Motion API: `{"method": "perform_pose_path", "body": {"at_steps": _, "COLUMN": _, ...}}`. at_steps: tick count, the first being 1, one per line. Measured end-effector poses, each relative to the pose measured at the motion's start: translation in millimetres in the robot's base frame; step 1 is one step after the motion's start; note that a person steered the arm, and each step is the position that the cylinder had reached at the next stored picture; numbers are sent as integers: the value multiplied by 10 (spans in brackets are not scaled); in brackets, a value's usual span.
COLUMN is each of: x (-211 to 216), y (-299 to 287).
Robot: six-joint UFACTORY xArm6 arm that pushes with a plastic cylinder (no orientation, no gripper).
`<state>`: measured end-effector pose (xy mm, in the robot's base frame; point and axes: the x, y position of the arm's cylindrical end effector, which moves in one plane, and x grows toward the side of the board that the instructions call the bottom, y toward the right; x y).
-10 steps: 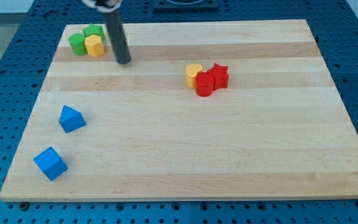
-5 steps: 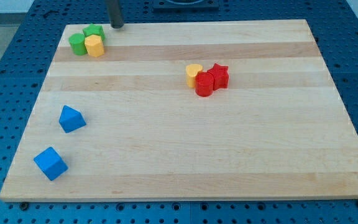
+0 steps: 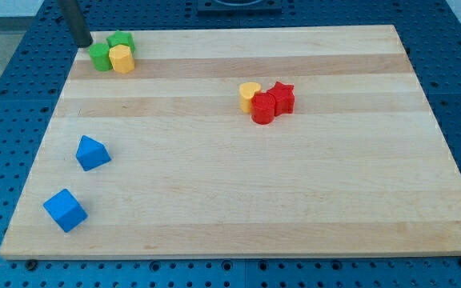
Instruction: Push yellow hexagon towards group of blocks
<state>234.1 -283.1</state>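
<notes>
I have no jaws; my tip (image 3: pixel 85 43) sits upper left, just beside the green block (image 3: pixel 99 56) touching the yellow hexagon (image 3: pixel 122 58).

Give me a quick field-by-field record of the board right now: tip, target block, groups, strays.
tip: my tip, view's top left corner, just left of the green cluster
target: yellow hexagon block, touching green cylinder block and green star block
other group: yellow heart block, red cylinder block, red star block
strays: blue triangular block, blue cube block
</notes>
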Motion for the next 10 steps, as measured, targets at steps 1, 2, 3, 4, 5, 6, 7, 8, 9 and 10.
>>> {"method": "perform_pose_path", "body": {"at_steps": 1, "x": 159, "y": 200}}
{"method": "perform_pose_path", "body": {"at_steps": 2, "x": 334, "y": 390}}
{"method": "perform_pose_path", "body": {"at_steps": 3, "x": 335, "y": 483}}
{"method": "perform_pose_path", "body": {"at_steps": 4, "x": 339, "y": 746}}
{"method": "perform_pose_path", "body": {"at_steps": 5, "x": 339, "y": 1012}}
{"method": "perform_pose_path", "body": {"at_steps": 6, "x": 345, "y": 1266}}
{"method": "perform_pose_path", "body": {"at_steps": 7, "x": 355, "y": 1566}}
{"method": "perform_pose_path", "body": {"at_steps": 8, "x": 432, "y": 1828}}
{"method": "perform_pose_path", "body": {"at_steps": 9, "x": 607, "y": 1875}}
{"method": "perform_pose_path", "body": {"at_steps": 10, "x": 660, "y": 1865}}
